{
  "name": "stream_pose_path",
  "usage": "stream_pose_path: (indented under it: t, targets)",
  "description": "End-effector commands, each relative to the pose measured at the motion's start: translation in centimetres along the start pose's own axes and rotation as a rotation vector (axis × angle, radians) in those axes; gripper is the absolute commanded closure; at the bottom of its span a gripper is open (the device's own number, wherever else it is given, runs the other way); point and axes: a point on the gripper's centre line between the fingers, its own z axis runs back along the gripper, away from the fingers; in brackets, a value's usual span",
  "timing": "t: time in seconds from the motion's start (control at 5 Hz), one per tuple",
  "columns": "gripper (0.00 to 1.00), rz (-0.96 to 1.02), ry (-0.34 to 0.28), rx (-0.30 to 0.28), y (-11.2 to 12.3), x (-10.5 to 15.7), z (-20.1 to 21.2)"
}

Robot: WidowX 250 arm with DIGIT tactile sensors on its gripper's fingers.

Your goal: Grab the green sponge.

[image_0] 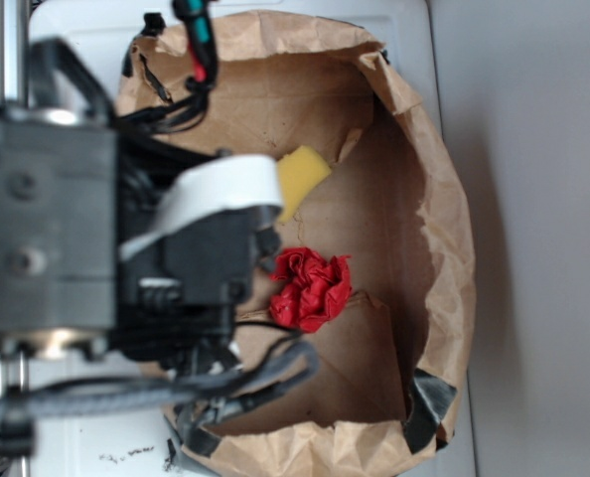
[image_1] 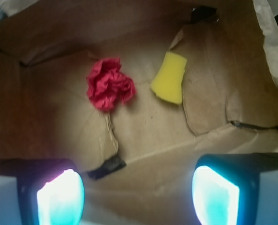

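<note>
**Ana:** Sponge first: where is the yellow foam block with the soft rounded corners [image_1: 169,78]?

**Ben:** It lies on the floor of the crumpled brown paper tray [image_0: 444,214], which is really a cut-down paper bag with rolled walls. In the wrist view the yellow block sits in the upper right part of that floor, just beside a raised fold of paper. In the exterior view most of it [image_0: 302,176] shows, poking out from under the arm near the tray's upper left.

**Ana:** And the other thing in there?

**Ben:** That is a red wrinkly wad of paper or cloth [image_1: 108,85], near the middle of the floor. It lies near the sponge, with bare brown paper between them, not touching.

**Ana:** How does the black gripper with the pale glowing pads [image_1: 139,194] stand?

**Ben:** Its two fingers are spread wide apart, one at the lower left corner of the wrist view and one at the lower right, with nothing between them. It hangs above the tray floor, clear of both sponge and wad.

**Ana:** Anything else?

**Ben:** Strips of black tape [image_1: 106,167] hold torn paper on the floor, and the tray rests on a white surface [image_0: 419,30].
</note>
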Motion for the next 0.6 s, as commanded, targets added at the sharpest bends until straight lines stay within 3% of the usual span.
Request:
stream_pose_path:
  t: [0.0, 0.2, 0.4]
  targets:
    - [0.0, 0.108, -0.054, -0.006, 1.8, 3.7, -1.8]
    - [0.0, 0.116, -0.05, -0.001, 2.8, 1.4, -2.4]
    - [0.0, 0.11, -0.057, 0.004, 3.0, 1.2, -3.1]
